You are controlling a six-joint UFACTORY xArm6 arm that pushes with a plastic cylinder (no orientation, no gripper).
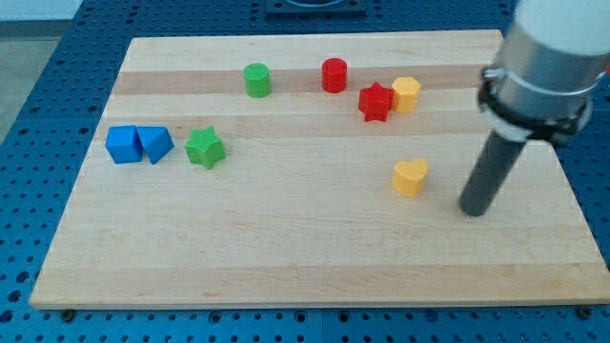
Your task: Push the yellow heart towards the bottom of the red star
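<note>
The yellow heart point(410, 177) lies on the wooden board right of centre. The red star point(376, 102) sits above it, towards the view's top, touching a yellow hexagon-like block point(407, 93) on its right. My tip point(473, 211) rests on the board to the right of the yellow heart and slightly below it, a short gap apart from it. The dark rod rises from the tip to the arm's silver body at the view's top right.
A red cylinder point(334, 74) and a green cylinder point(256, 79) stand near the board's top. A green star point(205, 148), a blue triangle-like block point(155, 144) and a blue cube point(122, 144) sit at the left. The board's right edge point(572, 200) is near my tip.
</note>
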